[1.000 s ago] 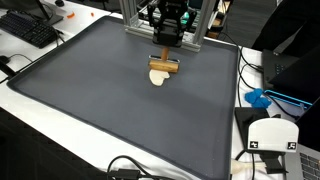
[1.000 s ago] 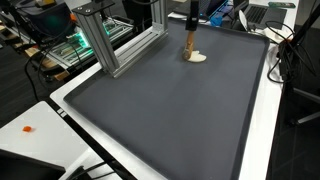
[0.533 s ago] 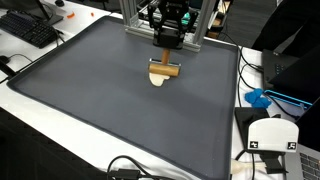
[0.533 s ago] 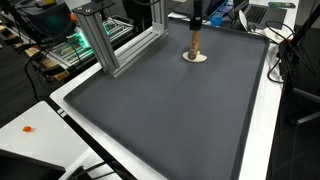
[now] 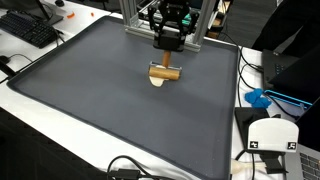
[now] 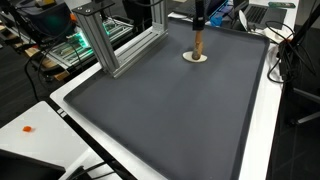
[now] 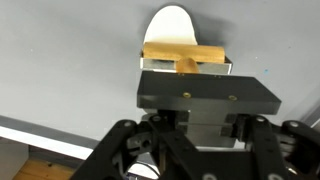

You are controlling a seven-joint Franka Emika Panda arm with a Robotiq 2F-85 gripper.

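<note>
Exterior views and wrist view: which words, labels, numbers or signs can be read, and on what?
No text reads clearly in any view.
On the white device: dark marks, too blurred to read.
On the keyboard: key legends too small.
On the wooden piece in the claw: no marking.

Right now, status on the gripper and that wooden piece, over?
Gripper shut on wooden piece. Piece upright over white disc, contact unclear. Aluminium frame stands apart; nothing else close.
</note>
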